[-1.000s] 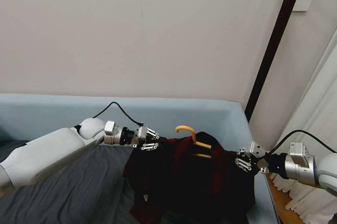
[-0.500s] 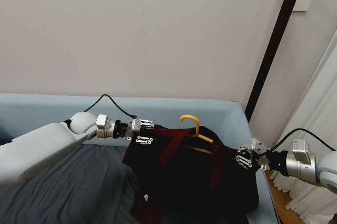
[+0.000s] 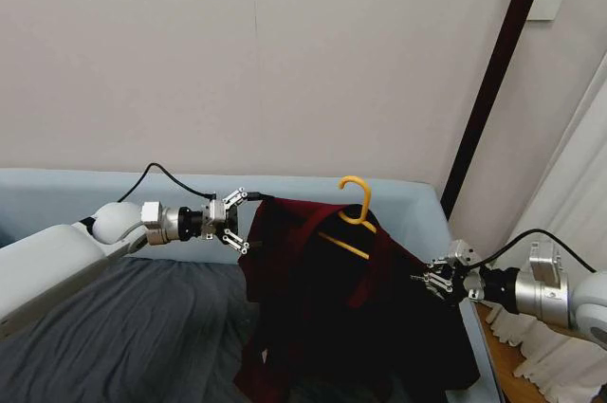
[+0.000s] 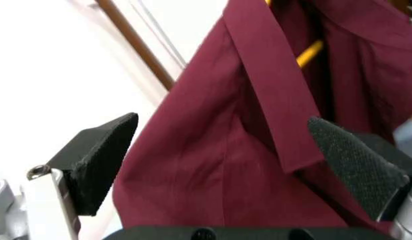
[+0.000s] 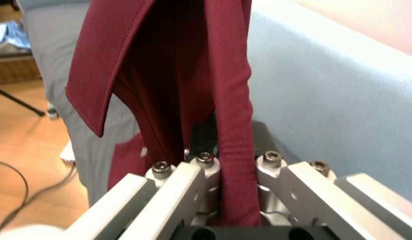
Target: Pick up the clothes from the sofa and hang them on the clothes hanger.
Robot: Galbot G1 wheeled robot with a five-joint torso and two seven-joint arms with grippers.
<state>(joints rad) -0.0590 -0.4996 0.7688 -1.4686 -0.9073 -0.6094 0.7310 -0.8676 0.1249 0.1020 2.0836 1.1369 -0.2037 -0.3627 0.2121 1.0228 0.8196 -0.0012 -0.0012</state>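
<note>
A dark red shirt [image 3: 322, 308] hangs on a yellow hanger [image 3: 356, 196] above the sofa, its hem trailing onto the grey seat. My right gripper [image 3: 434, 282] is shut on the shirt's right edge; in the right wrist view the red fabric [image 5: 179, 75] runs between the metal fingers of that gripper [image 5: 223, 170]. My left gripper [image 3: 235, 221] is open just left of the shirt's left shoulder, apart from it. In the left wrist view its black pads [image 4: 99, 160] stand wide apart with the shirt [image 4: 192, 170] and a piece of the hanger [image 4: 309, 52] beyond them.
The light blue sofa back [image 3: 95, 192] runs behind, with a grey seat cover [image 3: 114, 337] below. A dark rack pole [image 3: 493, 81] slants up at the right, beside a white curtain [image 3: 569, 194]. A bare wall lies behind.
The shirt and hanger have risen, and the hook now stands upright. My left gripper has let go of the shirt's shoulder, opened and drawn back to the left.
</note>
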